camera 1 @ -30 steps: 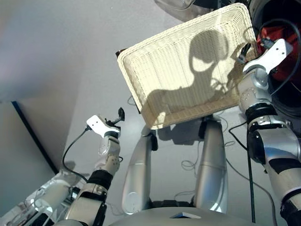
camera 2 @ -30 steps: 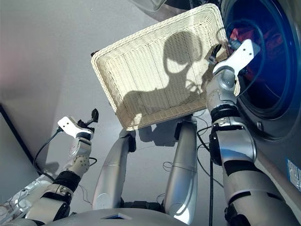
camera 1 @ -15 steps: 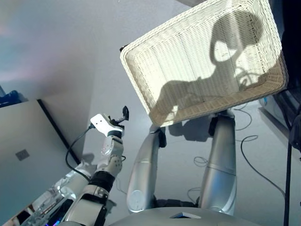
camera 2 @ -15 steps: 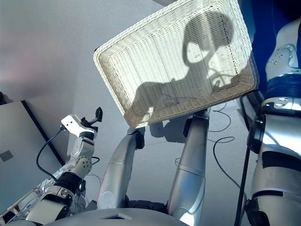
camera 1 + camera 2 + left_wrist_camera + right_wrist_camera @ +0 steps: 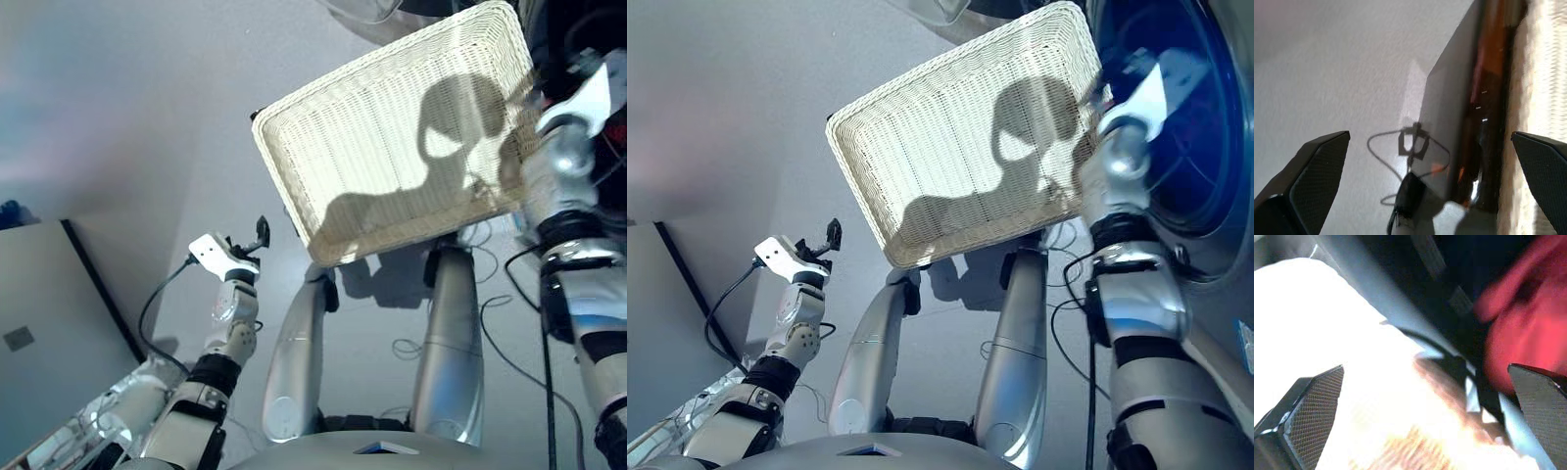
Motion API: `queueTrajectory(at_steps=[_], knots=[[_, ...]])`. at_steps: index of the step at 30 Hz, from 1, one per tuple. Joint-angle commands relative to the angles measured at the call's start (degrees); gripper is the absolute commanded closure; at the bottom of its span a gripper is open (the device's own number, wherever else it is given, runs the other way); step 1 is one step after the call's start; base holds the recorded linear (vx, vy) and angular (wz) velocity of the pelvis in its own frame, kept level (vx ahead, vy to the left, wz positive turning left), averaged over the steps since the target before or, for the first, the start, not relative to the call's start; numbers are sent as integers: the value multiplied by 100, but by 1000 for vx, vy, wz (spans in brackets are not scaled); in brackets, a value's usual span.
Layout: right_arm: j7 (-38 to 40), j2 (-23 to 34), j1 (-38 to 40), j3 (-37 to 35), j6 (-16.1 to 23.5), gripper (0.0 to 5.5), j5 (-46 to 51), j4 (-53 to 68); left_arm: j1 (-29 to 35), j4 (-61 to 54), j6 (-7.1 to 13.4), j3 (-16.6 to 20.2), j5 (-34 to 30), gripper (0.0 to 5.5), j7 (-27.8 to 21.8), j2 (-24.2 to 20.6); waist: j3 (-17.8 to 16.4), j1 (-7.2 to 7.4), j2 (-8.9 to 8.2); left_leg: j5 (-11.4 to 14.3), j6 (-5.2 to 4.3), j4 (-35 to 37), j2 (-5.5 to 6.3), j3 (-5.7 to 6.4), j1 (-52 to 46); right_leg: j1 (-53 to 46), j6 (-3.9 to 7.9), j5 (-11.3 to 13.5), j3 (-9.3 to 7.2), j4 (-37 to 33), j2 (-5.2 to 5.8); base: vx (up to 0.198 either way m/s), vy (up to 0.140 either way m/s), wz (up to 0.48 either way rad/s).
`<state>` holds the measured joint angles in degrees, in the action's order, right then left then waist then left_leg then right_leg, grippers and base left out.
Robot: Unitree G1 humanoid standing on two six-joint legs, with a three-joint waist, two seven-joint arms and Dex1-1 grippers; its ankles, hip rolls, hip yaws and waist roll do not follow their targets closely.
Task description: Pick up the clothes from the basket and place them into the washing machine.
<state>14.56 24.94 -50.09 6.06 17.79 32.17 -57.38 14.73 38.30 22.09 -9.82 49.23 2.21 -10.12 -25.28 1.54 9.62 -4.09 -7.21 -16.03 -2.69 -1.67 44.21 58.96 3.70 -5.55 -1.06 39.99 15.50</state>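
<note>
The cream-white wicker basket (image 5: pixel 965 157) is the landmark here: it sits tilted above the grey floor (image 5: pixel 147 117), one short end beside the washing machine (image 5: pixel 1205 196), and no garment shows on its woven bottom.

The right gripper (image 5: pixel 1420 431) is up at the basket's end nearest the machine, by the drum opening. In the right wrist view its two black fingers (image 5: pixel 1308 406) stand wide apart with nothing between them. Past them lie the bright basket rim and, beyond the drum's dark edge, a coral red garment (image 5: pixel 1518 338) inside the washing machine. The navy blue and black garments cannot be made out in any view.

The left gripper (image 5: pixel 257 235) is close to the basket, off its short end away from the machine and low over the floor, with the left arm bent up at the elbow. Its fingers (image 5: pixel 1312 171) are likewise spread wide and hold nothing. The left wrist view looks along the floor to a dark glossy panel (image 5: pixel 1469 122) that runs beside the basket's edge, with a thin cable (image 5: pixel 1396 161) lying on the floor before it.
</note>
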Motion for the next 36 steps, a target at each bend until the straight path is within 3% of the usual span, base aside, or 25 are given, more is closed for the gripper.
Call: queueTrajectory(at_steps=[1,12,16,26,36], knots=[[-211,-59,216,-79,192,0,-92,110,-41,443,149,432,-254,0,14,-280,163,22,-386,884,21,-995,-139,89,-398,-576,563,985,-20,-708,109,0,0,0],[-814,-828,2178,144,-95,0,-425,-229,-254,1620,-41,577,-1322,0,-62,-165,570,-39,-843,836,40,-336,-243,78,-1822,-2313,608,1054,-566,-1729,133,0,0,0],[-1079,-999,2916,247,-261,0,-685,-533,-399,2102,-76,524,-2307,0,166,-202,820,-44,-981,786,21,70,-272,33,-2535,-3089,632,1050,-789,-2115,95,0,0,0],[-1341,-1100,3792,209,-545,0,-1252,-1126,-839,2402,-297,586,-2841,0,46,-95,1352,-21,-1031,592,15,884,-338,-123,-3626,-4257,718,1111,-1056,-2810,-35,0,0,0],[-1426,-1150,4271,158,-697,0,-1735,-1346,-1213,2658,-517,577,-3237,0,-210,33,1818,-11,-1065,657,31,975,-354,-175,-4245,-5008,720,1029,-1109,-3088,-121,12,1,8]])
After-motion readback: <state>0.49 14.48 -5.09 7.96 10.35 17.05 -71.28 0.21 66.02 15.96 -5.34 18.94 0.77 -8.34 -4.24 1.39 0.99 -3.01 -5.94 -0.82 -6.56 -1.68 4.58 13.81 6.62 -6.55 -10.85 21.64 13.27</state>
